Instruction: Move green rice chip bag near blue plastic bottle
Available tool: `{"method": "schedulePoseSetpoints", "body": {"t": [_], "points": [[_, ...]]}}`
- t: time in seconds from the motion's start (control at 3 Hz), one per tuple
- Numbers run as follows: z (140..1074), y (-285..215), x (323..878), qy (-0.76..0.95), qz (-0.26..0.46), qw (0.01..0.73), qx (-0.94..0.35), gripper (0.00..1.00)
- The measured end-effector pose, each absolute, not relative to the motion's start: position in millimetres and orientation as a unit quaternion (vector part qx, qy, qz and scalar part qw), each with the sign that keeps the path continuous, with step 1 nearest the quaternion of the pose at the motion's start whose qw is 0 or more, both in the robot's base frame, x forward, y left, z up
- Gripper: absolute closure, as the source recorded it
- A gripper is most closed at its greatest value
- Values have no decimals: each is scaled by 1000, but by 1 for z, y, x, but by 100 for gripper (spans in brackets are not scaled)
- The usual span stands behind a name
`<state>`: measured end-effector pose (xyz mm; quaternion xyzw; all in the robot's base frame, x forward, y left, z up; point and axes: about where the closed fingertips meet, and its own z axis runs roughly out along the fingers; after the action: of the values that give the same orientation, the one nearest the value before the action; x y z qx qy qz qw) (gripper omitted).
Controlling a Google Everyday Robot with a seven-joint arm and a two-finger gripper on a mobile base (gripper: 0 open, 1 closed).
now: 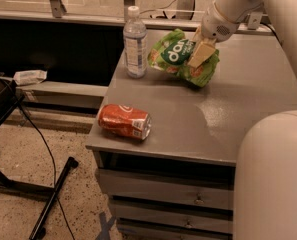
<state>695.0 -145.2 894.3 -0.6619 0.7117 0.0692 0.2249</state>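
Observation:
The green rice chip bag (pixel 180 58) is a crinkly bright green pouch with white "dang" lettering. It hangs tilted just above the grey table (pixel 248 104), close to the right of the blue plastic bottle (pixel 135 43). The bottle is clear with a white cap and stands upright at the table's back left. My gripper (pixel 200 53) comes down from the upper right on the white arm and is shut on the bag's right part.
An orange soda can (pixel 125 122) lies on its side near the table's front left edge. Drawers (pixel 163 194) sit below the tabletop. A black stand and cable (pixel 43 149) are on the floor at left. My white arm body (pixel 273 184) fills the lower right.

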Motion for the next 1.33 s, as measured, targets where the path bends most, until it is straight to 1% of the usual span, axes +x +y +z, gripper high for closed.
{"method": "schedulePoseSetpoints", "body": {"t": [0.33, 0.67, 1.0, 1.33], "points": [[888, -141, 698, 710, 69, 218, -666, 82], [882, -136, 700, 709, 69, 211, -669, 59], [878, -130, 701, 709, 67, 202, -672, 28], [875, -128, 705, 709, 66, 206, -672, 5]]}}
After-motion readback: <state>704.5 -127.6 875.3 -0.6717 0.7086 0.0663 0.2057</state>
